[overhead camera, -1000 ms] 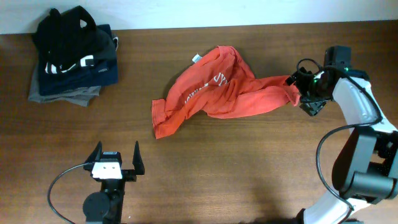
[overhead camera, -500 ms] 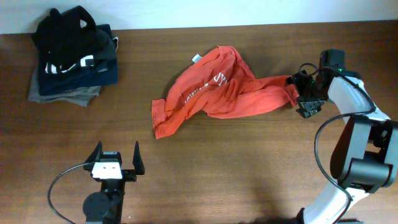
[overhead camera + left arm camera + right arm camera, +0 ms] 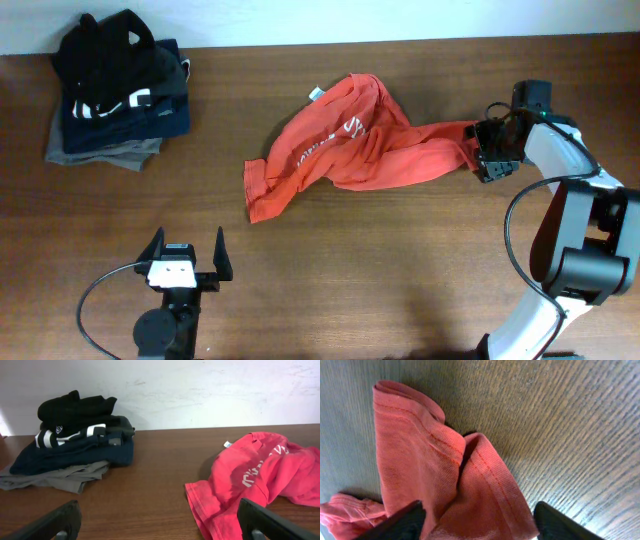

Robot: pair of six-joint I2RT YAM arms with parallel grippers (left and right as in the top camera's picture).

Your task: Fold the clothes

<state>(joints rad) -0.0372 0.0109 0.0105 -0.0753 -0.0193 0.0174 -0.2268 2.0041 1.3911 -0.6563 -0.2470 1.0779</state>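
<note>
Right gripper (image 3: 477,522), jaws apart astride the T-shirt (image 3: 380,160) edge, right of frame: pinch both layers squarely. Left gripper (image 3: 188,245) likewise apart.

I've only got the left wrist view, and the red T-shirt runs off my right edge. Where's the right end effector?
Observer: Overhead, the right end effector sits at the T-shirt's far right tip.
Operator: Has it gripped anything?
Observer: The right wrist view shows its fingers apart, with a hemmed fold lying between them, unpinched.
Operator: And my left end effector?
Observer: Overhead, the left end effector is open over the table, apart from the T-shirt's lower-left corner.
</note>
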